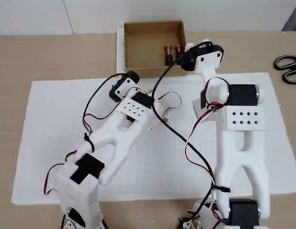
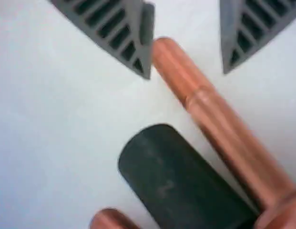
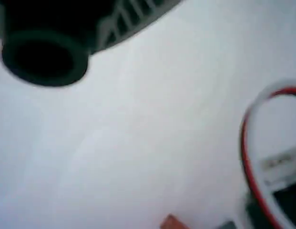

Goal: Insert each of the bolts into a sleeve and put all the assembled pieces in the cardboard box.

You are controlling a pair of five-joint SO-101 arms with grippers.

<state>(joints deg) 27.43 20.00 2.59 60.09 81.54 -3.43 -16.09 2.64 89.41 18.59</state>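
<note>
My left gripper [image 2: 186, 67] is open low over the white foam, its two grey fingertips on either side of the end of a copper bolt [image 2: 219, 129]. A black sleeve [image 2: 181, 186] lies beside that bolt, and another copper piece [image 2: 108, 219] shows at the edge. From above, this gripper [image 1: 159, 110] is at mid-table with the bolt [image 1: 164, 119] just beyond it. My right gripper [image 1: 201, 104] hangs to the right of it, shut on a black sleeve [image 3: 43, 57] against a ribbed finger [image 3: 133, 19]. The cardboard box [image 1: 133, 47] holds two assembled pieces [image 1: 168, 53].
A white foam sheet [image 1: 57, 143] covers the table under both arms. Scissors [image 1: 288, 67] lie at the far right edge. Red and black cables [image 1: 186, 138] run from the arms across the middle. A red wire loop [image 3: 248, 157] appears in the right wrist view.
</note>
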